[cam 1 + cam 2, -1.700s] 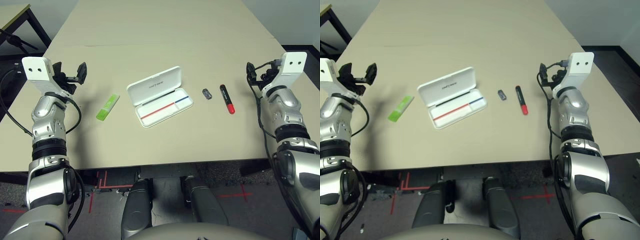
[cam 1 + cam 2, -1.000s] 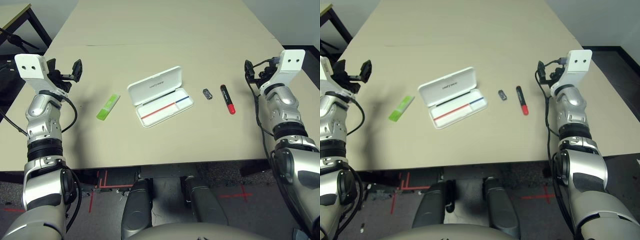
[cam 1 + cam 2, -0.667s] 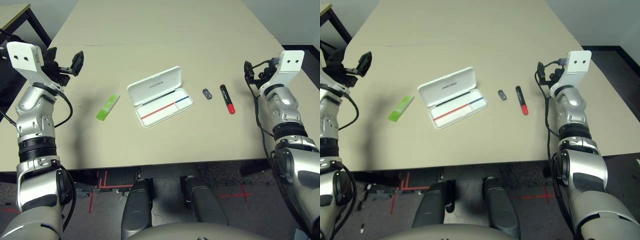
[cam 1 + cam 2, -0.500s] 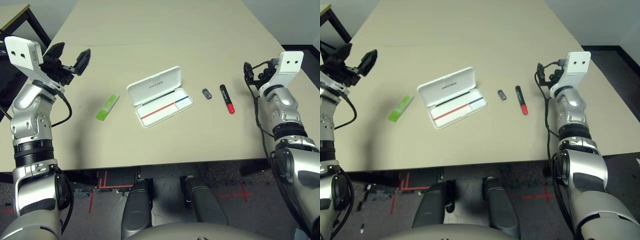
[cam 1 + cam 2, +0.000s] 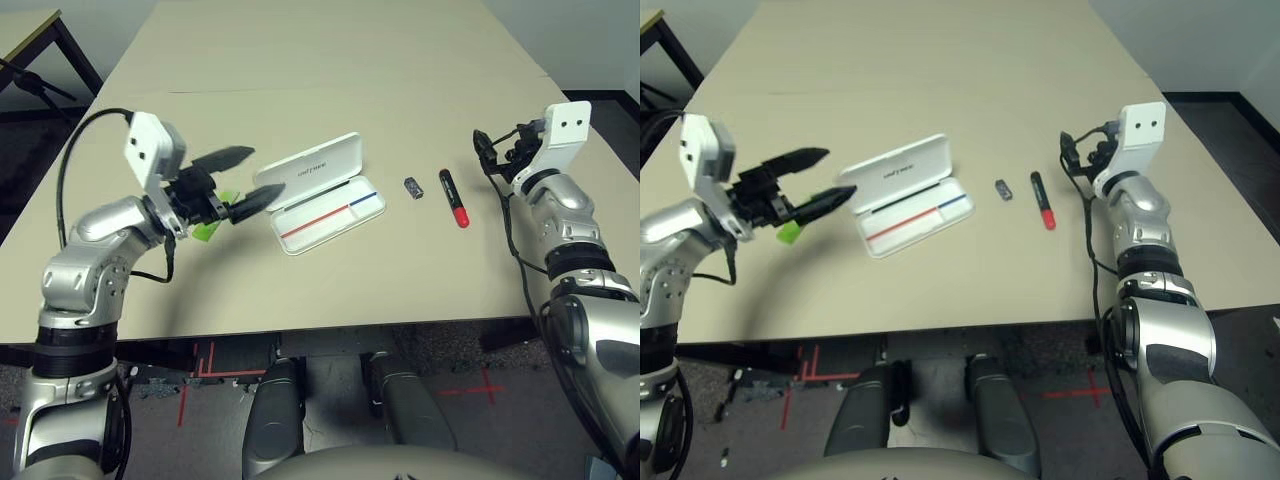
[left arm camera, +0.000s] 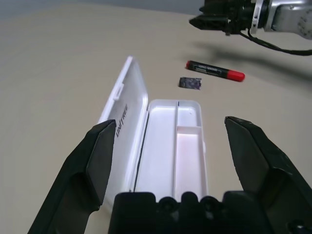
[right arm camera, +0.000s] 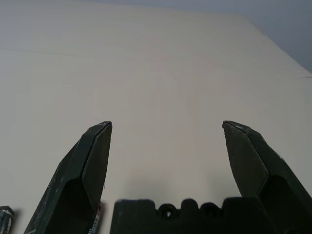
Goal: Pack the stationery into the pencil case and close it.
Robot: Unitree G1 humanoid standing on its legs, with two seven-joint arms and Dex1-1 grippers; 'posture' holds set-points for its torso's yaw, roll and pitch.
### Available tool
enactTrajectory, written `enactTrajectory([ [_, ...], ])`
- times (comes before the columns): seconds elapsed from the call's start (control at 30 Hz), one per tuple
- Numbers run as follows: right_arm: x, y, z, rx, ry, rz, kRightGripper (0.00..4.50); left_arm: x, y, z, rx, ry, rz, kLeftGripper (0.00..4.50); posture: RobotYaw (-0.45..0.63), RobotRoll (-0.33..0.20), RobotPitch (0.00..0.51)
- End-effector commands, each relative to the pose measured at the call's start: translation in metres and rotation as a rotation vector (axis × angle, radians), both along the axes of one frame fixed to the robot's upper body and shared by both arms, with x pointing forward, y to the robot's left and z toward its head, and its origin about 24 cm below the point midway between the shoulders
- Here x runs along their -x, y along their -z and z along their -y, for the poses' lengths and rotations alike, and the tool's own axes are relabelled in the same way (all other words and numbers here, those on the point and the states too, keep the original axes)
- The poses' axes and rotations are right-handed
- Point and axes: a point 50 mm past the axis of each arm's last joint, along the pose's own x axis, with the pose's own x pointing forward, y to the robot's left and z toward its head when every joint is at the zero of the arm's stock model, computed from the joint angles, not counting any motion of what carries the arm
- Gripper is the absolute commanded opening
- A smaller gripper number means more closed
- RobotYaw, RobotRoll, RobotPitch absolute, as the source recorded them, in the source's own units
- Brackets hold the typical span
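Your left pincer (image 5: 238,183) spread wide, holding nothing, hovering over green highlighter (image 5: 207,231), aimed at pencil case (image 5: 318,193). Case lies open mid-tabletop (image 5: 330,80), lid flipped back. Grey clip (image 5: 414,188) and red-capped marker (image 5: 454,197) just right of case. Your right pincer (image 7: 165,141) spread too, empty, up past marker.

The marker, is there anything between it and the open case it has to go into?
Only the small grey clip lies on the table between the marker and the case. It is low and flat, so a lifted marker should pass over it. The case tray looks empty.
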Motion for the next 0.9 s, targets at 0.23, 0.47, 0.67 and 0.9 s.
enactTrajectory([
  [0.23, 0.005, -0.009, -0.006, 0.056, -0.067, -0.062, 4.50, 0.000, 0.007, 0.011, -0.078, 0.069, 0.002, 4.49, -0.09, 0.000, 0.149],
  [0.47, 0.012, -0.021, -0.016, 0.098, -0.022, -0.252, 4.50, -0.003, 0.014, 0.018, -0.120, 0.102, 0.000, 4.49, -0.10, 0.000, 0.150],
  [0.67, 0.018, -0.030, -0.027, 0.107, -0.005, -0.409, 4.50, -0.004, 0.017, 0.020, -0.130, 0.110, 0.002, 4.49, -0.11, 0.000, 0.151],
  [0.9, 0.022, -0.038, -0.040, 0.140, -0.070, -0.436, 4.50, -0.004, 0.017, 0.020, -0.133, 0.106, 0.007, 4.49, -0.10, 0.000, 0.149],
])
